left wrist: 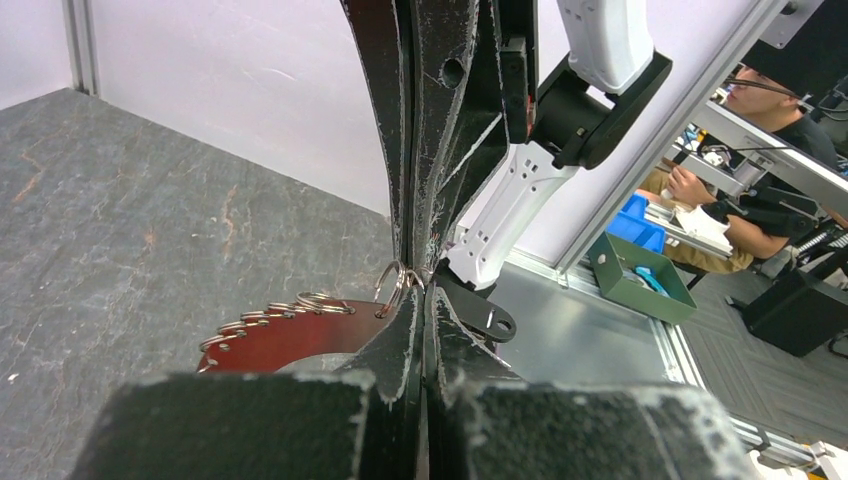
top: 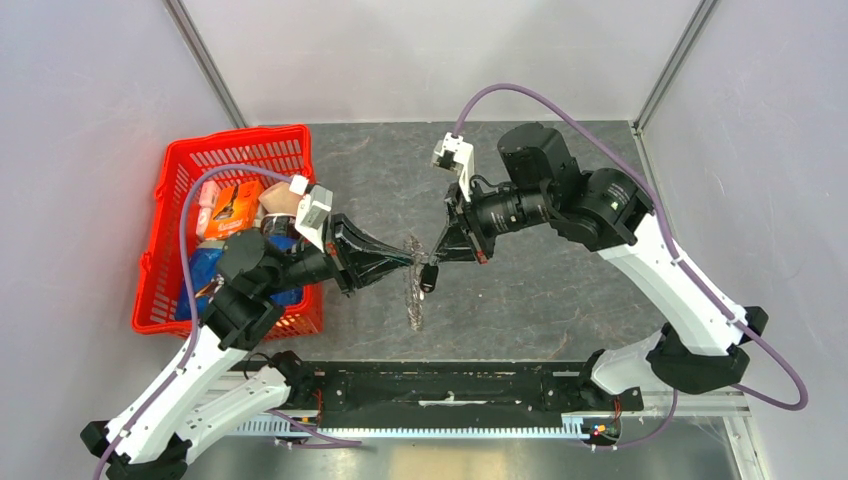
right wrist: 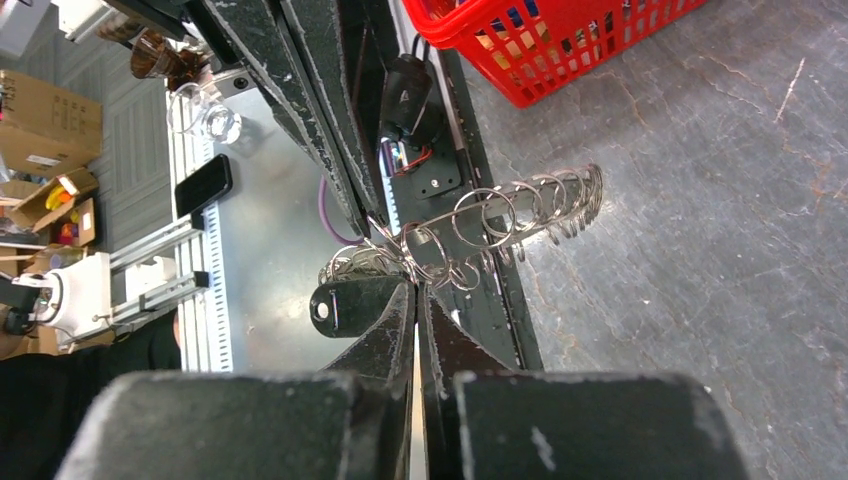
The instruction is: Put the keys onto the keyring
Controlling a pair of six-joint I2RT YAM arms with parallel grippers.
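Silvery metal glints at mid-desk in the top view, where the left gripper and the right gripper meet tip to tip above the grey desk, to the right of a red basket. The keyring hangs as a pale cluster just below their tips. The black key dangles beside it under the right gripper.

In the left wrist view, the left gripper has its jaws pressed together with no gap. 1 split loop of the keyring sits right at their tips, so they appear to pinch it. More small rings fan along a reddish disc to the left.

In the right wrist view, the right gripper also has narrow jaws with no gap. The black key touches the tip of 1 finger and looks clamped by its thin end, though the contact itself is hidden. The keyring stretches away from the tips as a coil of loops.

Both pieces are off the desk and held together, so pickup and alignment look done. Threading is what remains, and I cannot tell whether the key is hooked on at all.
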